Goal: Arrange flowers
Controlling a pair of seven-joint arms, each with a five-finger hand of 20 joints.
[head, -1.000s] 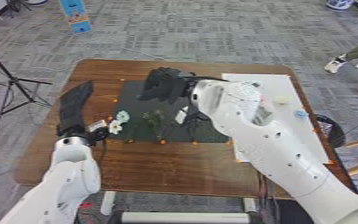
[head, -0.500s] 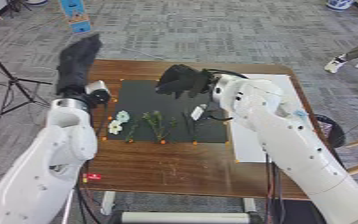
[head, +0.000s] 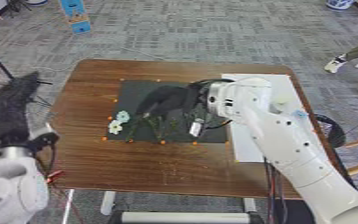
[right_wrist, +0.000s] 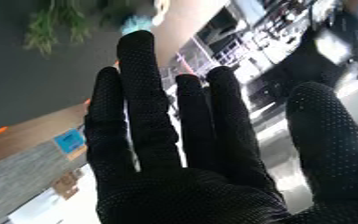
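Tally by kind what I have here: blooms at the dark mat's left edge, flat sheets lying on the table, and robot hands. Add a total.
Blooms: 2 (light blue flower, white flower)
Flat sheets: 2 (dark mat, white sheet)
Robot hands: 2 (left hand, right hand)
Total: 6

table [head: 184, 172] is brown wood, smooth; mat [head: 138, 89] looks matt; right arm [head: 286, 140] is smooth, white; right hand [head: 164, 99] wears dotted black cloth.
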